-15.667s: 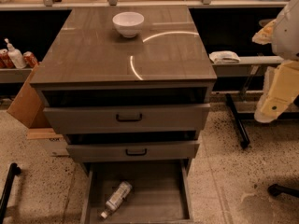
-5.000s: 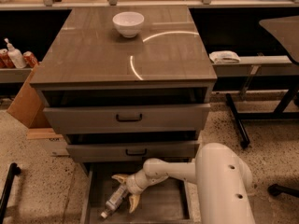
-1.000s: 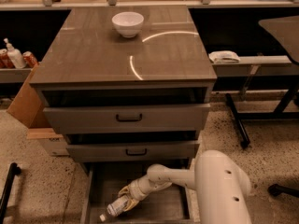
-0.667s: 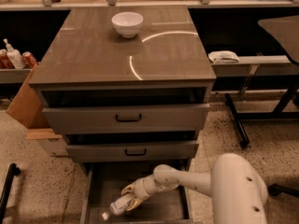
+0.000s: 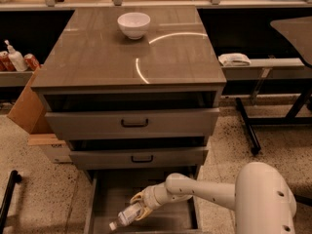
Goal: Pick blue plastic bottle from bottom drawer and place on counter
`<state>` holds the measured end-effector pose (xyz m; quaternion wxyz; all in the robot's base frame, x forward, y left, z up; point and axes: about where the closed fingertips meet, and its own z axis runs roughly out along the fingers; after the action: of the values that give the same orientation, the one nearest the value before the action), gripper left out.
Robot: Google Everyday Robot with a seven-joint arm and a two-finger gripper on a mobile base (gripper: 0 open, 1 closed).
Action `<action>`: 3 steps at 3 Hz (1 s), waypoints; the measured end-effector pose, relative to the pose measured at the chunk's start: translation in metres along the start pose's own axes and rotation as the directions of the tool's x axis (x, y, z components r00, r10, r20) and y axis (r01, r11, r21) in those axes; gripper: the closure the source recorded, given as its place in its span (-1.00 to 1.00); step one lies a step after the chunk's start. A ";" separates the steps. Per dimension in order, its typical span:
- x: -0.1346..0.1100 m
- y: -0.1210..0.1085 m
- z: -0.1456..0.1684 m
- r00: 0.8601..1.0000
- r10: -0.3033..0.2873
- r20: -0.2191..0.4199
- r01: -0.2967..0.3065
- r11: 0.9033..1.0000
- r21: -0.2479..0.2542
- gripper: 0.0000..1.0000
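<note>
So the bottle (image 5: 125, 217) lies slanted on the bottom drawer (image 5: 109, 194) floor, cap pointing near-left. The gripper (image 5: 137, 207) looks clamped on its far-right end. Up and behind is the counter (image 5: 97, 57), with a bowl (image 5: 133, 24) at the back.

Jaws, bottle (image 5: 126, 217) — in bottom drawer (image 5: 168, 218)

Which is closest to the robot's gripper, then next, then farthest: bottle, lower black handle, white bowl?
The gripper is down in the bottom drawer.
1. blue plastic bottle, in its grasp
2. lower black handle, just above
3. white bowl, far back on the counter
</note>
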<state>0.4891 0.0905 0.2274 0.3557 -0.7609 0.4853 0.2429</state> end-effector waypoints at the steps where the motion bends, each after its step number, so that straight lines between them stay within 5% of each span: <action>1: -0.010 -0.005 -0.011 1.000 -0.012 0.001 0.012 1.000 0.021 1.00; 3: -0.046 -0.022 -0.063 0.996 -0.082 -0.026 0.085 0.988 0.128 1.00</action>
<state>0.4913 0.0740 0.3065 0.4090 -0.7584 0.4714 0.1880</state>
